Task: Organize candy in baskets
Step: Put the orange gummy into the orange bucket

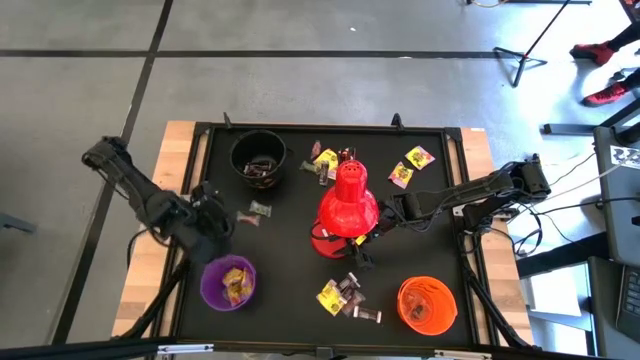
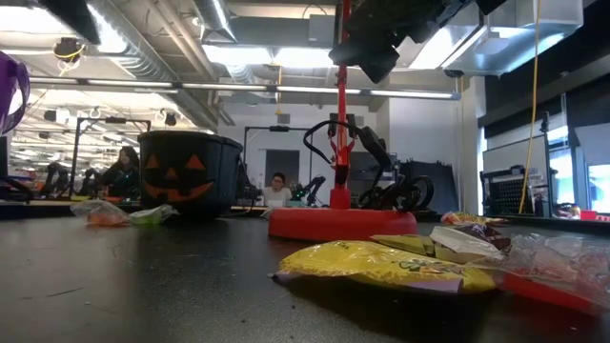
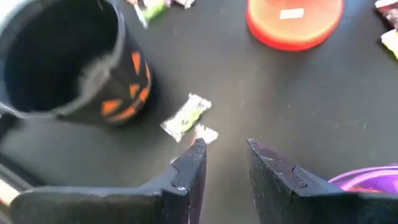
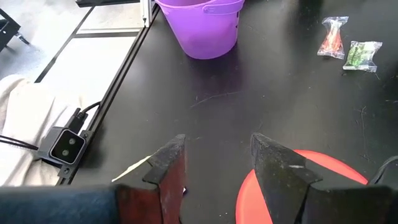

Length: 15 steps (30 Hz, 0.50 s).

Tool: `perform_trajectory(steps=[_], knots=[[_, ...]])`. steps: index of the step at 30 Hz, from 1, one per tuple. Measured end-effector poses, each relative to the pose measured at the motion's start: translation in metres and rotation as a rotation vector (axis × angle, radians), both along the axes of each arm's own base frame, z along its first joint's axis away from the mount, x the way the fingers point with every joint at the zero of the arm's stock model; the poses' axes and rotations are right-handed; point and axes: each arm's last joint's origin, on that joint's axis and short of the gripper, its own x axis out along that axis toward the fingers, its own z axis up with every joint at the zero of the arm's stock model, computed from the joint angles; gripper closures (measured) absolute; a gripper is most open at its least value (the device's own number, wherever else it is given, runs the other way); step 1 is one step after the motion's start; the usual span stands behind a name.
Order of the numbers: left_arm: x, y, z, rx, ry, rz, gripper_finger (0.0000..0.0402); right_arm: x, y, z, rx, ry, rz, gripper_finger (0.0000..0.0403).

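Standing apart and empty, your left gripper (image 3: pixel 224 158) jaws are hovering just beside the purple bucket (image 1: pixel 228 283), which is holding yellow candy; your right gripper (image 4: pixel 217 165) jaws are also parted, by the red lamp (image 1: pixel 348 205). Sweets (image 1: pixel 340 296) are lying loose across the surface, the orange bucket (image 1: pixel 428 305) has some candy in it, and no writing is readable.

From overhead I can't see the right gripper's (image 1: pixel 385 213) fingertips; they sit tucked against the red lamp (image 1: pixel 347 207), whose shade also covers most of its own base. In my left wrist view the purple bucket (image 3: pixel 367 180) is cut off at the edge, and the black bucket (image 3: pixel 68 59) across from it is blurred, its contents unreadable.
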Motion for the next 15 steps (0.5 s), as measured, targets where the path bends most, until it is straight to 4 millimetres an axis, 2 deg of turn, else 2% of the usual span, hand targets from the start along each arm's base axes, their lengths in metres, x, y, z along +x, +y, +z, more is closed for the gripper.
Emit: perform_trajectory(steps=[6,11,15], knots=[[0.004,0.025,-0.051,-0.095,-0.016,0.038,0.0299,0.000,0.000,0.000,-0.004,-0.001,0.003,0.0224],[0.009,0.045,-0.096,-0.156,0.086,0.080,0.0298,0.000,0.000,0.000,-0.005,-0.002,0.005,0.0224],[0.010,0.058,-0.121,-0.194,0.140,0.098,0.0280,0.000,0.000,0.000,-0.006,-0.001,0.004,0.0224]])
